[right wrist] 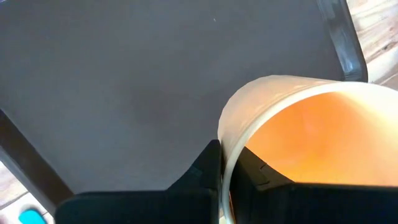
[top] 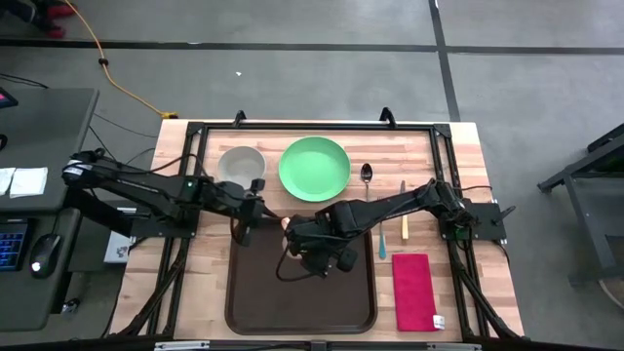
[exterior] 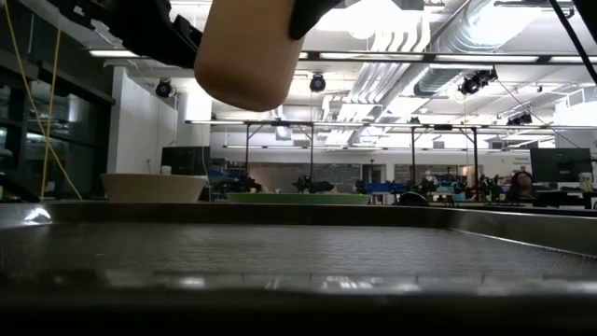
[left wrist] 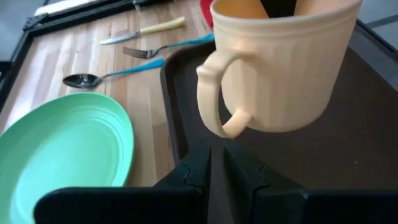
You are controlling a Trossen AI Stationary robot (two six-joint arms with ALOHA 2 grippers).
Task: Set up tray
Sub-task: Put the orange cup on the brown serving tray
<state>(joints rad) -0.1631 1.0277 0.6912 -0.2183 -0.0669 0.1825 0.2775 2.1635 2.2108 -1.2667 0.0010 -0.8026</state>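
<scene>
My tray (top: 300, 302) looked matt, finely textured dark plastic; the cream mug (left wrist: 280, 68) was smooth (faintly ribbed); the tabletop (top: 207, 283) was bare wood.

Mug (exterior: 247, 56) top cut off by low view's edge; right tool (top: 292, 226) fingertips hidden behind mug wall.

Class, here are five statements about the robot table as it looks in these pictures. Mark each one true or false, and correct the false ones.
1. The right gripper holds a cream mug by its rim. True.
2. The mug rests on the tray. False: in the low view it hangs clear above the tray.
3. The green plate lies on the tray. False: it lies on the wooden table, beyond the tray.
4. A red napkin lies beside the tray. True.
5. The left gripper holds the mug's handle. False: it grips nothing; the handle is just ahead of it.
</scene>
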